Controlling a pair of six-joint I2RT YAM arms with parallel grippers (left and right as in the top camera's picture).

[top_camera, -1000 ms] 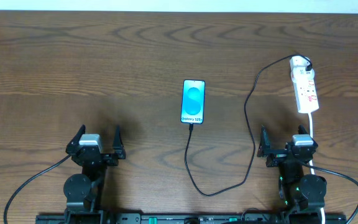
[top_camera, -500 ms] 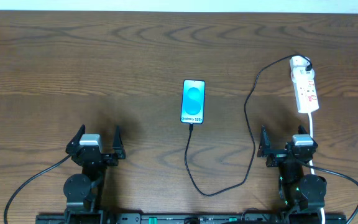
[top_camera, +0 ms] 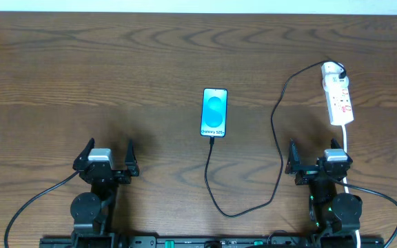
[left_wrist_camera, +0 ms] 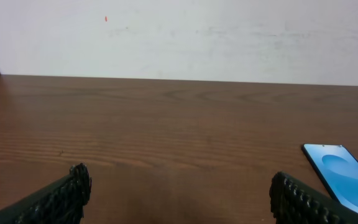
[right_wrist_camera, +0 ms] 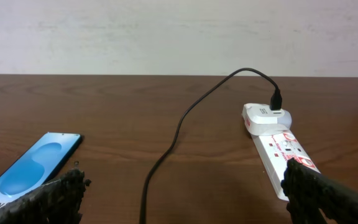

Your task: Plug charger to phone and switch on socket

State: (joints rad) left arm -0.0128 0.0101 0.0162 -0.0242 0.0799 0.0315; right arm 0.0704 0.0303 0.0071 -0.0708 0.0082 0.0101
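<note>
One camera hangs high overhead and looks straight down on the table (top_camera: pixel 116 55). The two wrist cameras sit low, close over the wood, both facing the far wall (left_wrist_camera: pixel 179 37). All three share the phone (top_camera: pixel 214 112): mid-table from above, at the right edge of the left wrist view, at the left of the right one.

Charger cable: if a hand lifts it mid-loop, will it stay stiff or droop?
Likely floppy: the cable lies in a loose curved loop on the table, so it should droop. Probably light, being thin. Pulling may drag the phone, since one end reaches its bottom edge.
</note>
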